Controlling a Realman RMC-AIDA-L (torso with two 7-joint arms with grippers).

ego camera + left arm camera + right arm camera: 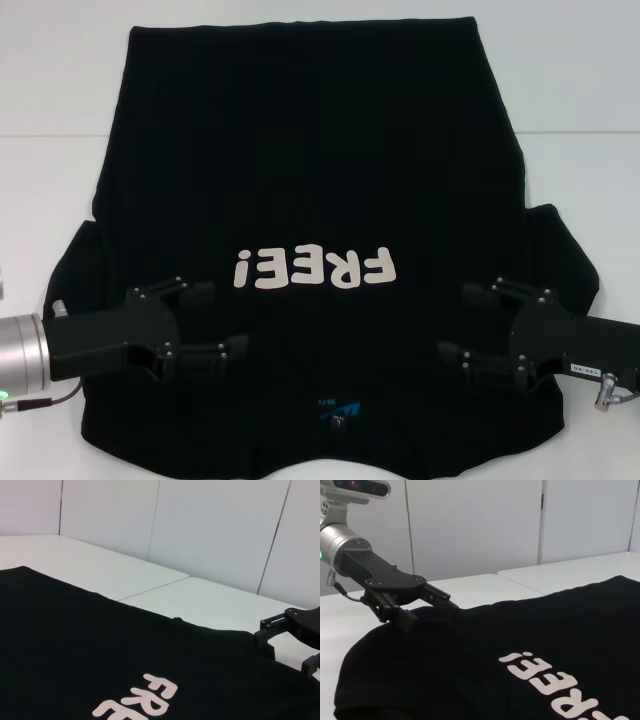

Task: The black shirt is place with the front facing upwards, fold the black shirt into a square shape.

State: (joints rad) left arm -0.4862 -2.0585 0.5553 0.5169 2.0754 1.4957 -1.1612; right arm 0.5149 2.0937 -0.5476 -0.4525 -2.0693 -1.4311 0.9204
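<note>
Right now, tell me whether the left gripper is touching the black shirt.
Cannot tell. The head view shows the open left gripper over the black shirt; the right wrist view shows no plain contact or gap.

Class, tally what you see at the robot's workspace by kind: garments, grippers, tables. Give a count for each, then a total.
Garments: 1, the black shirt
Grippers: 2, left gripper and right gripper, both open above the shirt
Tables: 2, the white tables
Total: 5

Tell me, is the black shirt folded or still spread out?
Spread out. The black shirt lies flat on the white tables, lettering up, both sleeves out, no fold visible.
</note>
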